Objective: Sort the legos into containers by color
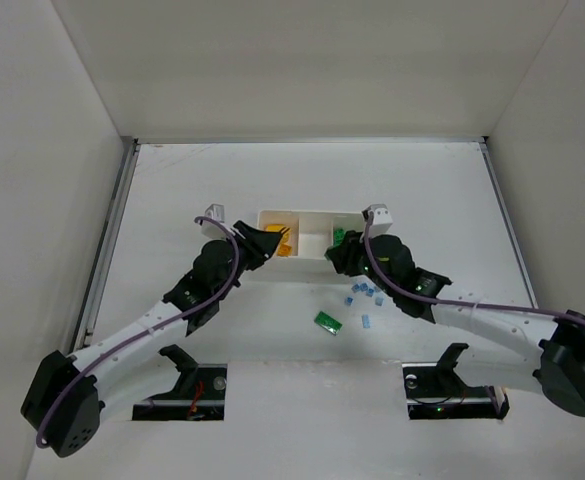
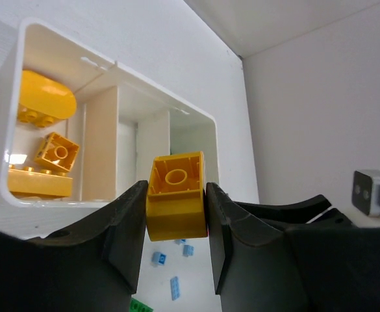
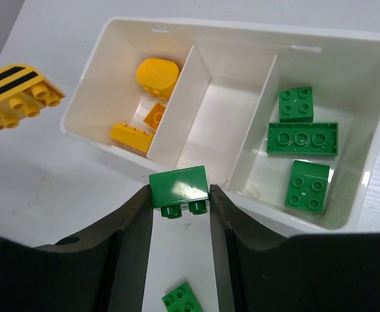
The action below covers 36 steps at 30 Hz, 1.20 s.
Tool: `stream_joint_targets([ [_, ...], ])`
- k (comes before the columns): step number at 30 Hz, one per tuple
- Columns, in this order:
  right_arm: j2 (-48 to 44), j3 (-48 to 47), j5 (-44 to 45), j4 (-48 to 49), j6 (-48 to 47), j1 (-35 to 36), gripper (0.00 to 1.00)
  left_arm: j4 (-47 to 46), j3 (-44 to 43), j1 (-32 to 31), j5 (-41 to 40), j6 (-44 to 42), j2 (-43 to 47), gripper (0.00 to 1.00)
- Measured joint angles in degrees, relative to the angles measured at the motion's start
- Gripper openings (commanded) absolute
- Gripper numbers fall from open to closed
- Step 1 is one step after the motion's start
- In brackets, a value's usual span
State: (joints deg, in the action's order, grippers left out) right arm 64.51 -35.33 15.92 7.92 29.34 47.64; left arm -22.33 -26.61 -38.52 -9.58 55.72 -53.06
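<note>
My left gripper (image 2: 175, 201) is shut on a yellow brick (image 2: 176, 214), held above the left compartment of the white three-compartment tray (image 2: 102, 143). My right gripper (image 3: 179, 198) is shut on a green brick (image 3: 179, 185), studs down, over the tray's near wall (image 3: 177, 97). In the top view the left gripper (image 1: 257, 243) is at the tray's (image 1: 312, 211) left end and the right gripper (image 1: 337, 255) is at its right end. Yellow bricks (image 3: 156, 71) lie in the left compartment, green bricks (image 3: 302, 138) in the right one. The middle compartment shows no brick.
Several light blue bricks (image 1: 364, 292) and a green plate (image 1: 328, 322) lie loose on the table in front of the tray. The green plate (image 3: 183, 300) sits below my right fingers. White walls enclose the table on three sides.
</note>
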Motion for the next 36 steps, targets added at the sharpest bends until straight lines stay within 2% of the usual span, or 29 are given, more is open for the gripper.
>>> stream_joint_targets([
  [9, 1.01, -1.01, 3.02, -0.26, -0.28, -6.10, 0.32, 2.05, -0.11, -0.46, -5.62, -8.09, -4.90, 0.13],
  [10, 1.51, -1.29, 3.43, -0.33, -0.37, -6.80, 0.35, 2.08, -0.11, -0.55, -5.90, -8.72, -5.51, 0.13],
  [13, 3.56, -2.21, 4.66, -0.70, -0.42, -8.35, 0.60, 2.03, -0.26, -0.74, -6.51, -10.10, -6.86, 0.13],
  [15, 4.44, -2.43, 5.14, -1.09, -0.55, -8.57, 0.69, 1.97, -0.59, -0.74, -6.84, -10.80, -7.63, 0.14],
  [17, 4.48, -2.43, 5.29, -1.49, -0.81, -8.57, 0.72, 1.79, -0.92, -0.72, -7.06, -11.39, -8.44, 0.14],
  [20, 3.72, -2.43, 5.53, -1.66, -0.98, -8.07, 0.70, 1.53, -1.42, -0.63, -7.21, -12.07, -10.01, 0.15],
  [23, 1.79, -2.34, 5.70, -2.64, -1.11, -5.07, 0.59, 1.14, -1.55, -0.52, -7.23, -12.50, -11.50, 0.16],
  [26, -0.07, -2.21, 5.44, -4.72, -0.96, 1.09, 0.55, 1.14, -1.60, -0.37, -7.67, -13.03, -12.59, 0.18],
  [29, -0.31, -2.19, 4.79, -8.20, -0.72, 8.28, 0.64, 1.14, -1.81, -0.37, -8.31, -13.64, -13.64, 0.23],
  [32, 0.52, -2.16, 4.24, -13.22, 0.26, 13.77, 0.75, 1.11, -2.60, -0.37, -8.96, -14.21, -14.78, 0.34],
  [36, 2.36, -2.16, 3.87, -18.99, 1.38, 15.85, 0.82, 1.03, -3.28, -0.35, -9.57, -14.80, -15.52, 0.49],
])
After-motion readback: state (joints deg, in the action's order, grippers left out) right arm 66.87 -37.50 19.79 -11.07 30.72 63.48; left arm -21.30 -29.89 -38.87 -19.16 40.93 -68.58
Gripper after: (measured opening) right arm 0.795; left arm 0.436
